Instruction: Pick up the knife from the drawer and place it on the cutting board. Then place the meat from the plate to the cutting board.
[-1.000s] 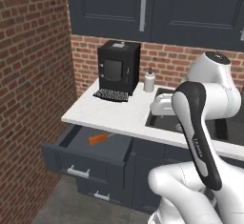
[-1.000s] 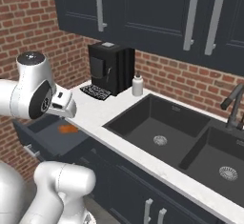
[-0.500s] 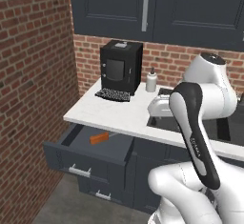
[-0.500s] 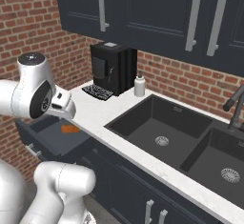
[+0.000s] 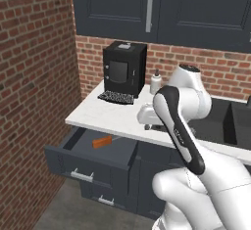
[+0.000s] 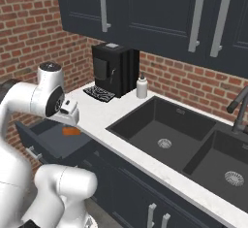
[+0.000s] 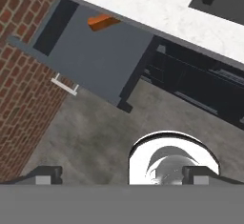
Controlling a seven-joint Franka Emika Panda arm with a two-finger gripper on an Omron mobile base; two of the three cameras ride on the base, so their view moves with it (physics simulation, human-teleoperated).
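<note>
While the drawer (image 5: 90, 156) stands pulled out below the white counter (image 5: 115, 115), the knife (image 5: 102, 142) lies inside it near the back, its orange handle just under the counter's front edge; in the hand view the handle (image 7: 102, 22) shows with the blade end tucked beneath that edge. The gripper (image 7: 122, 174) hangs well above the drawer, empty, its jaws spread fully apart and facing down toward the floor in front of the cabinets.

Judging from this, the step in hand is the reach for the knife, and it has barely begun. To do it well, the hand should come down into the open drawer from the front (not straight down from above, since the counter overhangs the knife's far end). Turning the wrist so the jaws straddle the chunky handle across its width would likely give the firmest hold. Watch the drawer walls and the counter lip on the descent. The coffee machine (image 5: 124, 67) and soap bottle (image 5: 156, 82) stand well apart from this path.
</note>
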